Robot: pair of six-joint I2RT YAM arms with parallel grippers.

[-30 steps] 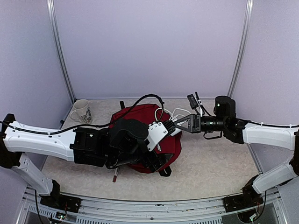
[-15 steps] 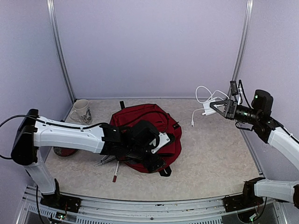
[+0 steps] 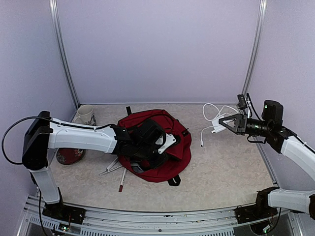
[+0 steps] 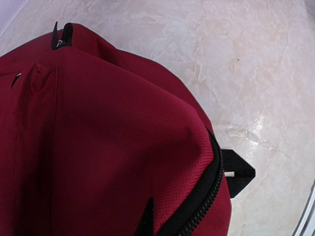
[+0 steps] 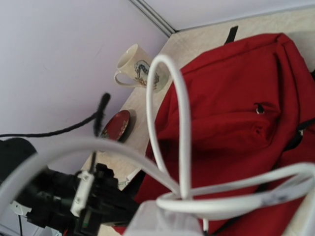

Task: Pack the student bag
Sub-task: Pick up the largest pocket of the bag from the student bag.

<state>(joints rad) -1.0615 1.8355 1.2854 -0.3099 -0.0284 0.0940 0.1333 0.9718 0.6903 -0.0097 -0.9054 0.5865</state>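
student bag (image 3: 172,157) lies flat mid-bench, dark-red side up, and the top view shows the mouth partly open; left claw (image 3: 146,158) is down on its near-middle part w/ fingers pressed together; they're hidden under the wrist, and the left wrist view shows only red fabric (image 4: 98,147) and a zip edge, so can't tell if cloth is pinched; right claw (image 3: 222,121) hovers well off the bag's right side above the bench (image 3: 226,167), pinching a white charger cable (image 3: 212,112) w/ loose loops hanging, which fill its wrist view (image 5: 183,123); mug (image 3: 86,117) sits far-left of the bag, red dish (image 3: 69,156) left of it, a few pens (image 3: 115,169) just off its near-left edge

Risks, my read: if the left claw holds a thin fold or nothing, any lift to open the bag slips and the mouth opens no wider, so the cable gets dumped on top, not inside; trailing loops could snag on the left arm or zip pulls on the way over; both arms meet above the bag, so a clash is poss.; a left forearm sweep could scatter the pens
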